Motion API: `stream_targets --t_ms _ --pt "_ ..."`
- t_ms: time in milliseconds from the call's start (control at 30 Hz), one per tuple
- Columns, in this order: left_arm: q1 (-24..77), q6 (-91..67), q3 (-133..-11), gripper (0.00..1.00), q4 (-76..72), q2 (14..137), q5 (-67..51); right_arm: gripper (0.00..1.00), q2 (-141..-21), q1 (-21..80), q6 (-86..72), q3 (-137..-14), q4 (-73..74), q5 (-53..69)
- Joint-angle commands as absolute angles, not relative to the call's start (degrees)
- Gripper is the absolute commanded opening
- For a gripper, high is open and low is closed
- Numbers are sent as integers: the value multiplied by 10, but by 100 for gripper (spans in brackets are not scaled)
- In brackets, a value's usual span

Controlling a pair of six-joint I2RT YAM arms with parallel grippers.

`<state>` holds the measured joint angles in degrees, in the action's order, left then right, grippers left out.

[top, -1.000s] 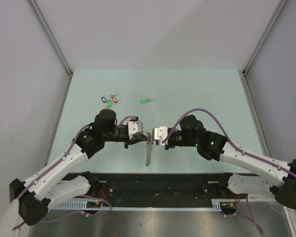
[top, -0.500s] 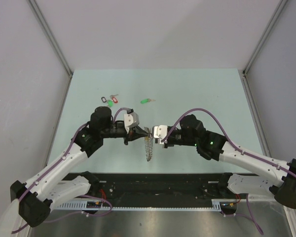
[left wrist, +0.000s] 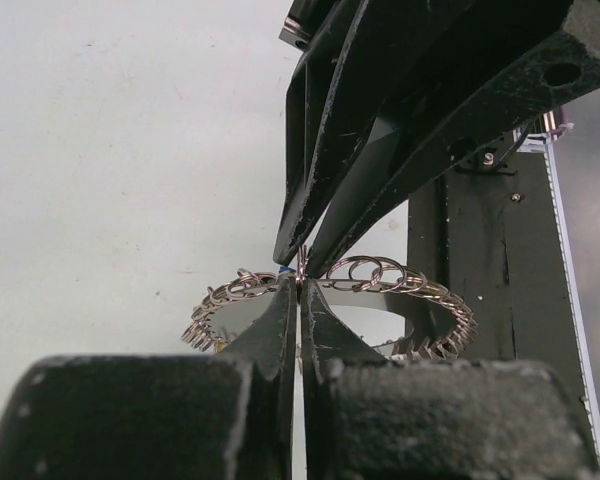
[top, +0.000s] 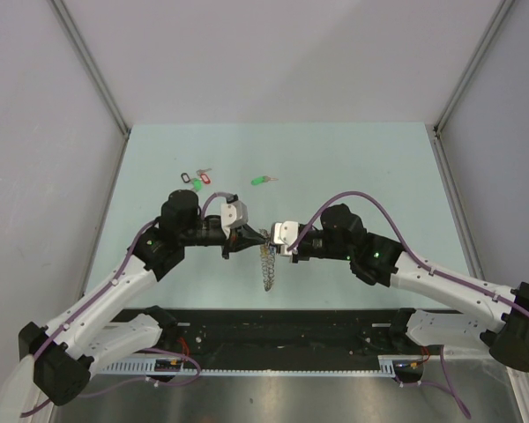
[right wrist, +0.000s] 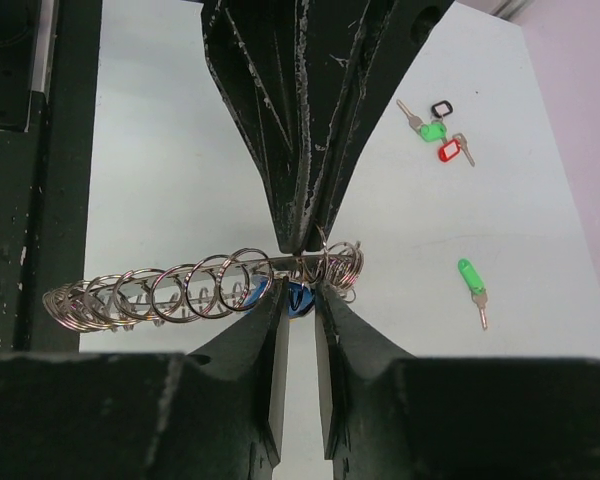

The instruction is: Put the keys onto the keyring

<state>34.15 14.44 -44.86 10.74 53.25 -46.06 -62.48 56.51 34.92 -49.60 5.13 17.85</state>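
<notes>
The keyring [top: 266, 266], a grey coil of wire loops, hangs in the air between both arms over the table's near middle. My left gripper [top: 253, 236] is shut on its top band, with the fingertips [left wrist: 285, 300] pressed together on the metal. My right gripper [right wrist: 302, 293] faces it from the other side, its jaws slightly parted. The blue-tagged key [right wrist: 298, 298] hangs from the keyring [right wrist: 180, 290] just past the right fingertips. The green-tagged key [top: 262, 181] lies flat on the table farther back and shows again in the right wrist view, where the green-tagged key [right wrist: 471, 280] lies alone.
A bunch of keys [top: 197, 179] tagged black, red and green lies at the back left of the pale green table [top: 361, 167]. A black rail [top: 291, 324] runs along the near edge under the arms. Grey walls close in both sides.
The right gripper's jaws have parted from shut. The left wrist turned and rose a little, and the keyring still hangs from it.
</notes>
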Motion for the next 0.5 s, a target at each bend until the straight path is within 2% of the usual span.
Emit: stream_targets --t_ms 0,167,467 --pt "340 139 -457 0 68 527 -489 18 -620 564 338 -498 18 181" --pt "340 134 -453 0 55 519 -483 3 -624 563 338 -498 18 177" --pt "336 118 -428 0 13 492 -463 0 -622 556 337 -498 25 165"
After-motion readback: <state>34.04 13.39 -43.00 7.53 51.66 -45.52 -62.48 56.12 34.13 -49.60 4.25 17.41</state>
